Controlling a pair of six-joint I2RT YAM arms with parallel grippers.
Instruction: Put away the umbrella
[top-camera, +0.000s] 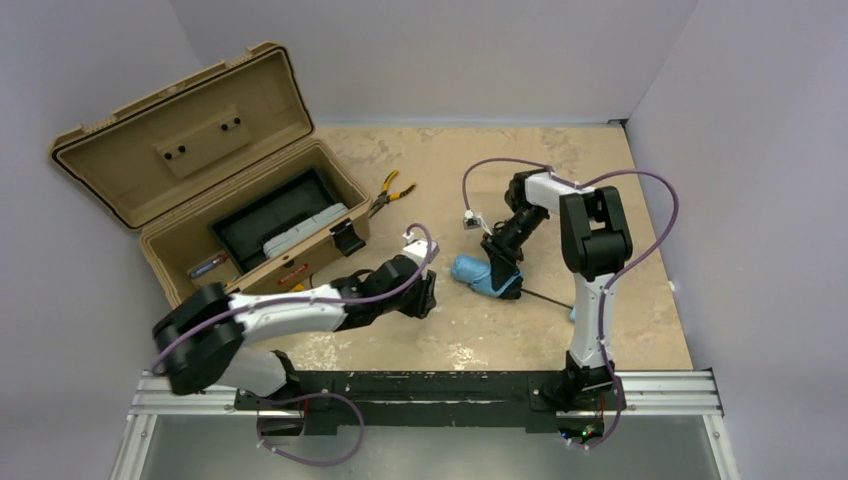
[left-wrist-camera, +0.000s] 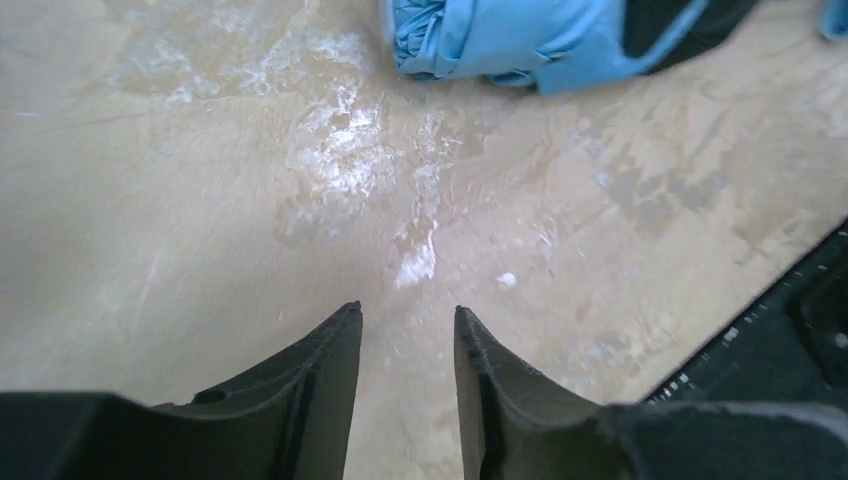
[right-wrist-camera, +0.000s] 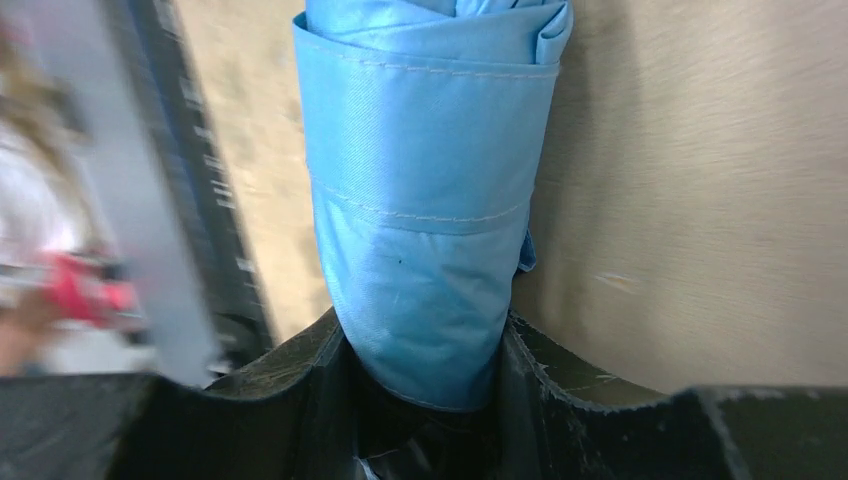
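**Umbrella bundled on worktop, clamped in right pincer**

Gripping the umbrella (top-camera: 472, 272) w/ the right pincer (top-camera: 503, 280), closing snug on the folded sky-blue fabric at the end where the shaft comes out. Resting the bundle on the worktop (top-camera: 620, 200) near ctr, right of the open case and well apart from it. Showing, in the right wrist view, rolled cloth w/ stitched hems filling the gap btwn the two black fingers (right-wrist-camera: 300, 400) and touching both. Trailing a thin black shaft (top-camera: 545, 297) from the bundle toward the near right, ending in a small blue bit, prob. the handle (top-camera: 574, 313), though too small to be sure.

Hovering the left pincer (top-camera: 428, 298) low over the worktop just left of the bundle, not touching it. Standing narrowly parted, holding nothing, w/ only bare, scuffed worktop under the tips. Catching the umbrella's blue folds at the top of the left wrist view, ahead of the tips and apart from them.

Sitting at far left: tan case (top-camera: 165, 255), lid (top-camera: 190, 140) propped open, black tray (top-camera: 250, 225) inside w/ a pale item lying in it. Lying just beside the case's far right corner: pliers (top-camera: 392, 190) w/ yellow handles. Running along the near edge: black rail (top-camera: 450, 385) carrying both arm bases.
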